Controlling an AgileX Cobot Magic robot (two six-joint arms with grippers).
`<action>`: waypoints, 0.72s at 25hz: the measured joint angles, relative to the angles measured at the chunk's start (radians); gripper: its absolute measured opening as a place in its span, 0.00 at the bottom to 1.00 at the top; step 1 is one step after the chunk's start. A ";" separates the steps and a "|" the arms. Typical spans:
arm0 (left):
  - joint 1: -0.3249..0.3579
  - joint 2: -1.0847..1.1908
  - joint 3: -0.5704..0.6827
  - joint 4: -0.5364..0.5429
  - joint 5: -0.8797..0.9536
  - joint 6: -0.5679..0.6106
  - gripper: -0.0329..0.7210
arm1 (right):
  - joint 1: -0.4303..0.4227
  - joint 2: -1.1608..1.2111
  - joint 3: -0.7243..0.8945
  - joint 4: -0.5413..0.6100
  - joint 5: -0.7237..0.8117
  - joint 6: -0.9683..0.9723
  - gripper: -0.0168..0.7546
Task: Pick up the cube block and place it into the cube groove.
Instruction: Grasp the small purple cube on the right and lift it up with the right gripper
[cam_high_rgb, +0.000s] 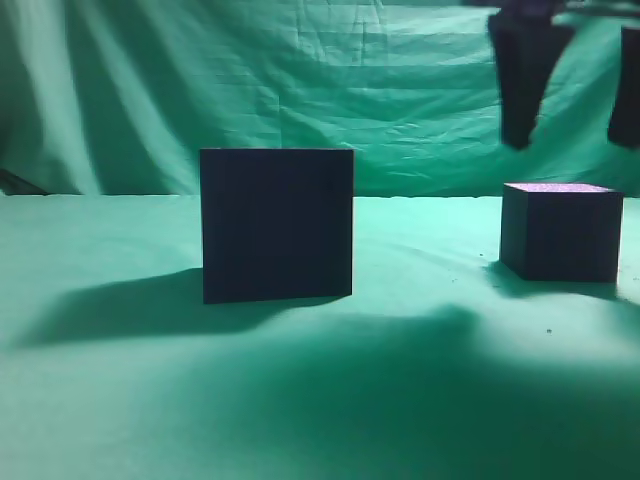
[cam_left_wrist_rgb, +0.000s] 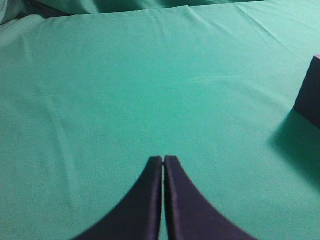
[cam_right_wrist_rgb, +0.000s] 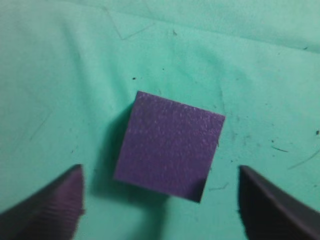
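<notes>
Cube block (cam_right_wrist_rgb: 170, 145) sits on the green desk (cam_high_rgb: 300, 400), directly below the right tool (cam_right_wrist_rgb: 160, 200), whose fingers are spread wide to either side, apparently clear of it. Left tool (cam_left_wrist_rgb: 163, 165) is closed and empty. Groove box (cam_high_rgb: 277, 224) stands well left.

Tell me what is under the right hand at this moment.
Under the open right hand stands the cube block, purple top up, on the green cloth. They are apart. The cloth beneath the block is covered and cannot be seen.
</notes>
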 joint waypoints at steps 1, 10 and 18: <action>0.000 0.000 0.000 0.000 0.000 0.000 0.04 | 0.000 0.016 0.000 -0.004 -0.012 0.024 0.77; 0.000 0.000 0.000 0.000 0.000 0.000 0.04 | 0.000 0.159 -0.001 -0.033 -0.088 0.079 0.72; 0.000 0.000 0.000 0.000 0.000 0.000 0.04 | 0.000 0.163 -0.098 -0.064 0.015 0.081 0.60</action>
